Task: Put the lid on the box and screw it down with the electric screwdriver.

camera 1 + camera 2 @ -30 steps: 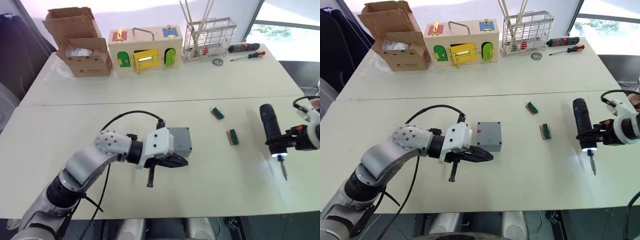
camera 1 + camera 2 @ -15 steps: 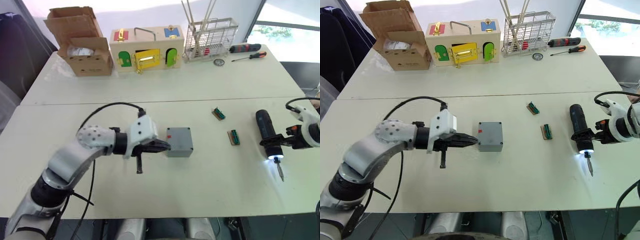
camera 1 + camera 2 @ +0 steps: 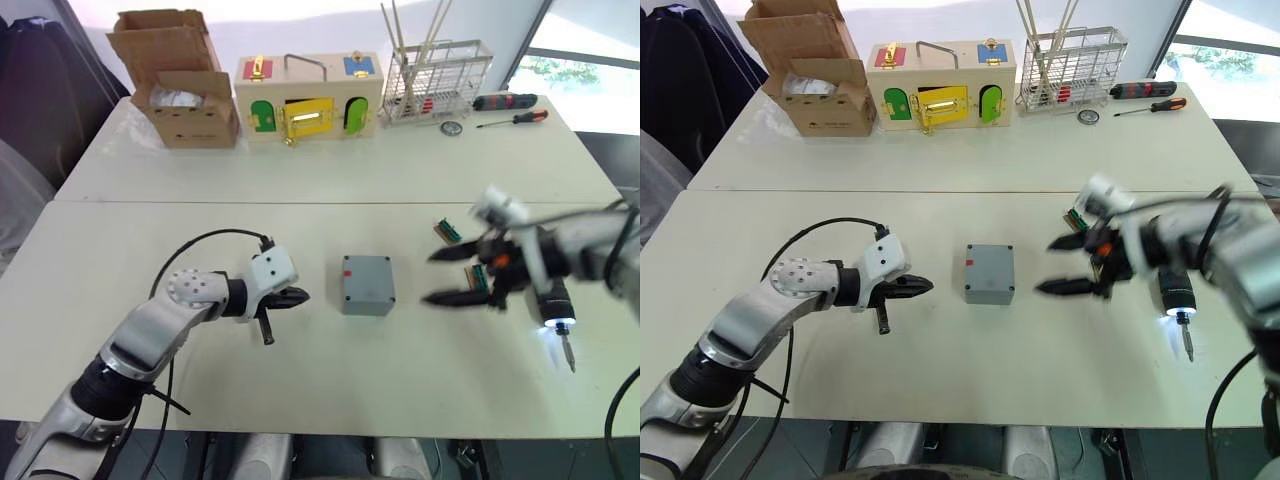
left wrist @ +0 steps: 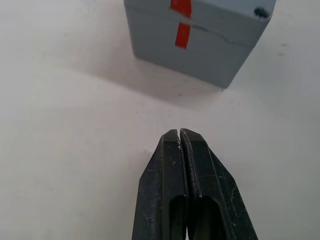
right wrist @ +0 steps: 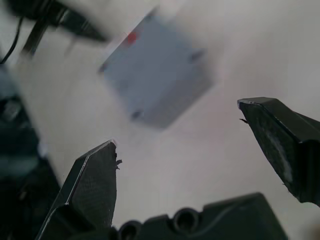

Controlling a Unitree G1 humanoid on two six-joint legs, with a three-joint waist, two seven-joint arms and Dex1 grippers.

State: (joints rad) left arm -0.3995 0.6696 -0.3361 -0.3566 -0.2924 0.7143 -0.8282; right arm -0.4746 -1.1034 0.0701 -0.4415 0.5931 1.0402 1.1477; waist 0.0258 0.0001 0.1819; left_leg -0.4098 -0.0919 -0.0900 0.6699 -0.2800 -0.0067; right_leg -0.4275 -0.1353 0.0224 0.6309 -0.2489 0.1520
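Left hand (image 3: 300,296), fingers pressed together, sits left of centre, pointing at the box (image 3: 367,284) mid-frame with its lid (image 3: 366,273) seemingly already on. Right hand (image 3: 450,276), spread wide and empty, hovers centre-right beside the electric screwdriver (image 3: 555,306) lying lit on the counter (image 3: 330,180). Left wrist view: red mark (image 4: 183,34) at top, no legible writing. Right wrist view: box upper centre. Next, take hold of the box.

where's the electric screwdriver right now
In the left eye view the electric screwdriver lies on the near table at the robot's right, tip light on, just behind the open right gripper and right of the grey box.
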